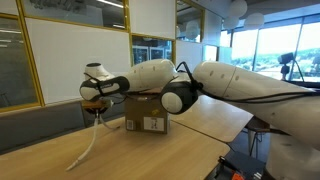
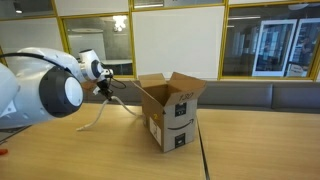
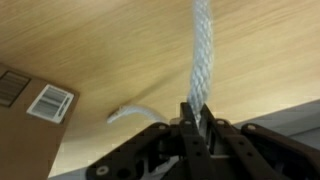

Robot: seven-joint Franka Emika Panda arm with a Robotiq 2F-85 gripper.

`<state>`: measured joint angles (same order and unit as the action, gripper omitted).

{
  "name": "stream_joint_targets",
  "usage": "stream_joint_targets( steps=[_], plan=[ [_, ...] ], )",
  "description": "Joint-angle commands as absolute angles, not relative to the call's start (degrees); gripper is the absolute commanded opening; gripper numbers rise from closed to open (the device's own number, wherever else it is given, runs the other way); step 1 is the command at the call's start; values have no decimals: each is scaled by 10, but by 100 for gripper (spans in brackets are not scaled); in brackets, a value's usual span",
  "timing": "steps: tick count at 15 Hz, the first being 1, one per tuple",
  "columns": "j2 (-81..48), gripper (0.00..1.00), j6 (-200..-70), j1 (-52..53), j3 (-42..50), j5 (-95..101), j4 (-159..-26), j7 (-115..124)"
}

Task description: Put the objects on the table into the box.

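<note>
Jaws were clamped tight on the white cord (image 3: pixel 200 60), and the rest hung down w/ its tail lying on the surface (image 3: pixel 110 50). My worry: the cord's long & limp, so the tail could drag, snag a flap or flop outside the box (image 2: pixel 172 112) if I released too low or too early. The thin pinch might slip too. Cord looked twisted, rope-like. Surface was smooth pale wood-grain. Box beyond was plain brown cardboard, flaps up, w/ a white label (image 3: pixel 50 102).
</note>
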<state>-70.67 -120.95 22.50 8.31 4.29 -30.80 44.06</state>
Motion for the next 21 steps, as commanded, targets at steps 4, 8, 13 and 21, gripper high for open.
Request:
stream_joint_targets(
  steps=[4,8,13,21],
  plan=[
    [-605,10,-1176,229,130,91,-303,433],
    [-553,10,-1166,224,162,117,-302,442],
    [-502,10,-1161,216,210,139,-300,458],
    [-437,10,-1146,210,284,176,-311,491]
  ],
)
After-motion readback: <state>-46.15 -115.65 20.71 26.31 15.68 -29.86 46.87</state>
